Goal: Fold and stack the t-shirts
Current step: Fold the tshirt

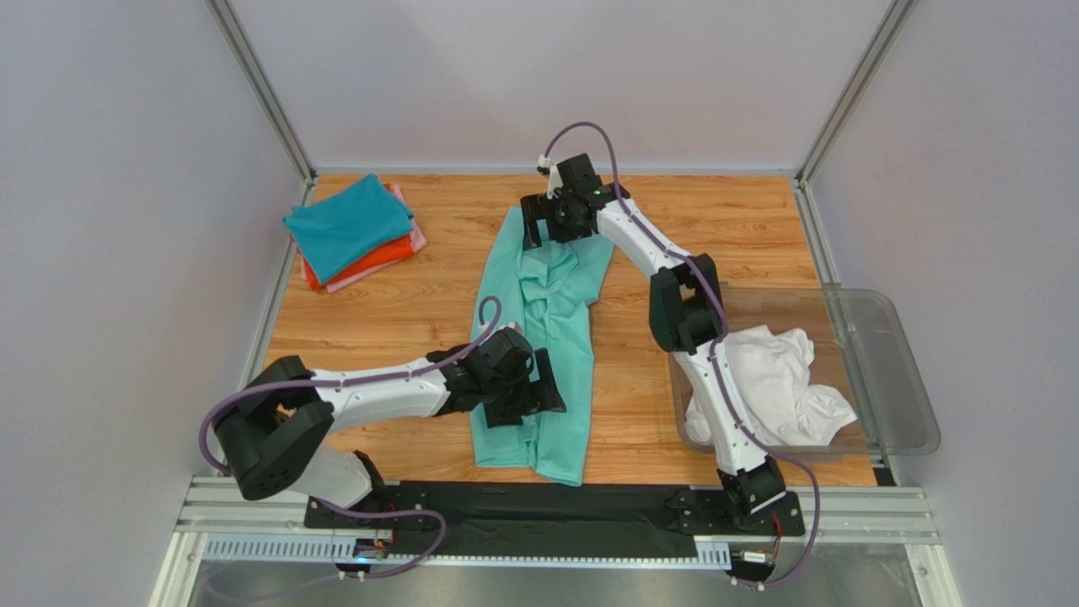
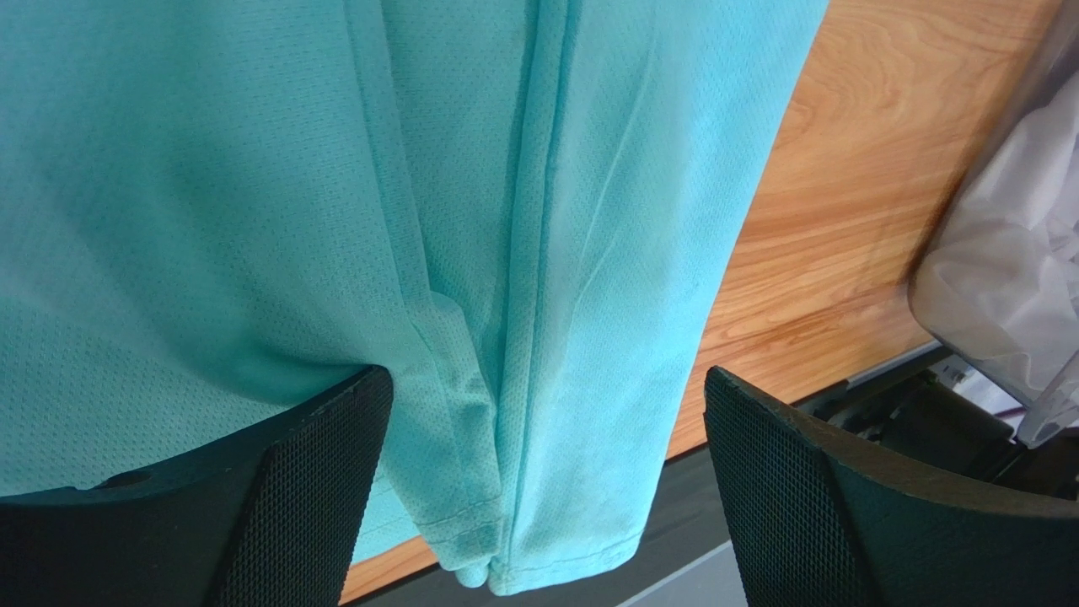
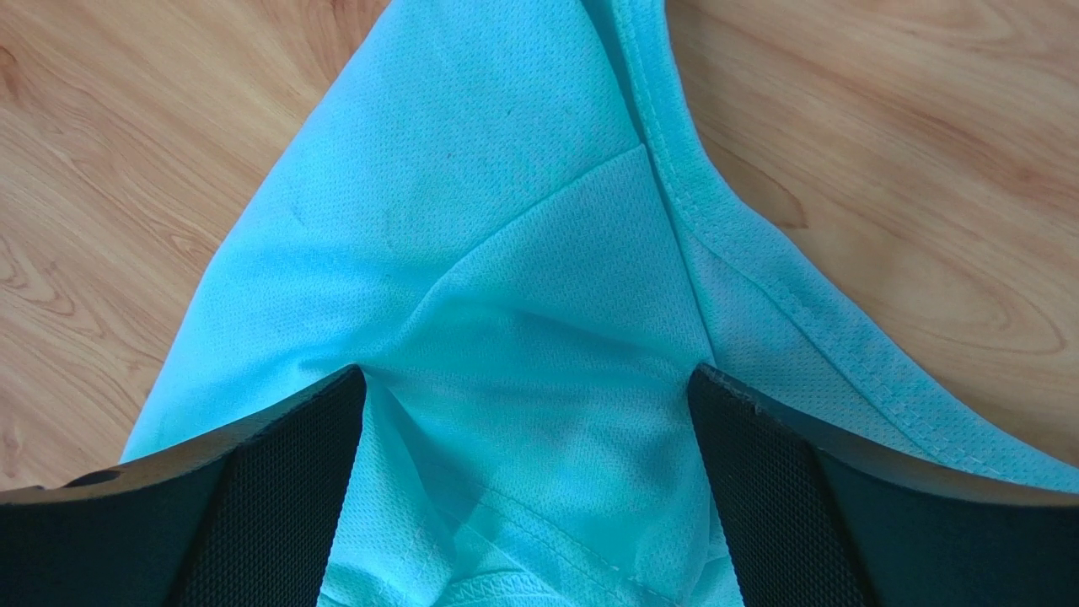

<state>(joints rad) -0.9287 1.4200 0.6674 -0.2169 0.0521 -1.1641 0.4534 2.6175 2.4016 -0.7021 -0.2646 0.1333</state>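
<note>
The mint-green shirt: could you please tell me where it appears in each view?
Top external: shirt lies centre, running near to far.
Left wrist: shirt fills left and middle.
Right wrist: shirt fills the middle, down to the bottom edge.
Shared landmark: wooden table.

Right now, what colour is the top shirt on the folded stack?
The top shirt is teal-blue; top external view shows it best.

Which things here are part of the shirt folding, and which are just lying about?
Job: mint shirt, folded stack, white shirt.
Lying about: clear bin holding the white shirt.
</note>
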